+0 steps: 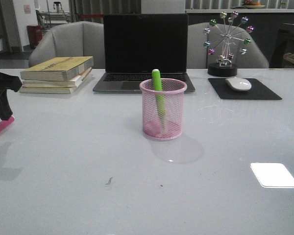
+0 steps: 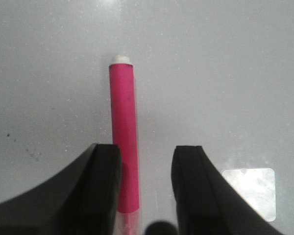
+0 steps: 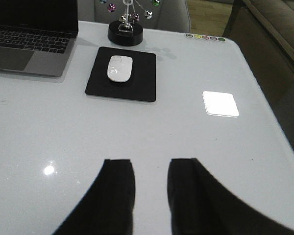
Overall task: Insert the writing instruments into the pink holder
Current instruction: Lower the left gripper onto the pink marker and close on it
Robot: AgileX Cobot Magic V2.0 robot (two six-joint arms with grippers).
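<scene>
Centrally on the glossy white tabletop (image 1: 88, 161) stands the round pink wire-mesh pen cup (image 1: 162, 110), upright, solid rim and base. The bright green marker pen (image 1: 158, 93) leans inside it, its top rising above the rim. The thick pink-magenta marker pen (image 2: 124, 142) lies flat on the tabletop at the far left edge of the front view, white tip pointing away from the wrist camera.

Left gripper (image 2: 146, 186): black fingers (image 2: 100, 181) parted, straddling the pink pen near its clear end. Neither finger touches the barrel; no firm grasp visible. Right gripper (image 3: 151, 196): fingers apart, nothing between them, above bare tabletop.

Surface: smooth, reflective, with a bright rectangular light patch (image 1: 273, 175) to the right. Behind the cup sits an open dark-screened laptop (image 1: 144, 51); a stack of books (image 1: 56, 74) to its left; a white mouse (image 1: 238, 83) on a black mouse pad (image 1: 264, 92) and a small ferris-wheel desk ornament (image 1: 228, 41) to its right. Grey armchairs (image 1: 63, 41) stand beyond.
</scene>
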